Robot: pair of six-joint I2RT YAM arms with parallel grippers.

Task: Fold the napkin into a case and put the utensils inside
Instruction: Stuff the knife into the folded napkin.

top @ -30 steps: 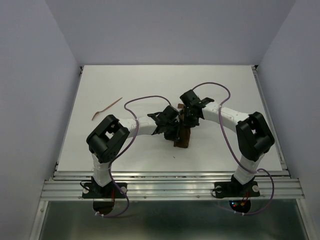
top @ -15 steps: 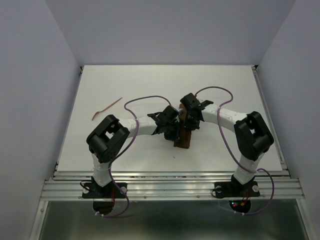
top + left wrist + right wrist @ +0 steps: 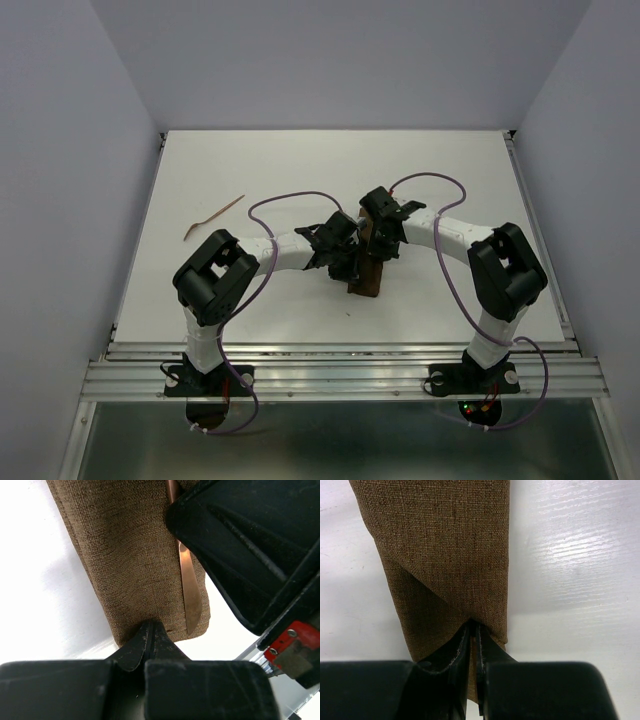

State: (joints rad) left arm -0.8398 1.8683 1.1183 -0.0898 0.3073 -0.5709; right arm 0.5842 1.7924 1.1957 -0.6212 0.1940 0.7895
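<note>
- White surface (image 3: 450, 180) boxed in by pale lavender walls (image 3: 340, 60); both arms reach to its middle, where the work is.
- The napkin is already folded into a narrow case (image 3: 366, 281), which lies flat between the two grippers.
- Left gripper (image 3: 150, 632): closed tight, with its tips on one end edge of the case. I cannot tell whether it pinches the cloth or only presses it down.
- Right gripper (image 3: 473, 630): closed almost fully near the middle of the case, with a utensil caught between the fingers, just beside a diagonal fold.
- One utensil (image 3: 189, 592) lies along a long edge of the case with its widened tip near the corner. Its upper part runs under the right gripper's body, so I cannot tell whether it is tucked in or only resting on top.
- The other utensil (image 3: 212, 217) lies on the bare surface, well apart to the far left.
- Step, as I judge it: the first utensil is being seated while the case is held in shape.
- The next move probably calls for one gripper to pin the case while the left lets go and reaches for the loose utensil.
- In the way: the right gripper's body crowds the case, and purple cables (image 3: 290, 198) loop over both arms.
- Risks: the fold could spring open on release, and a thin stick lying flat is hard to pinch.
</note>
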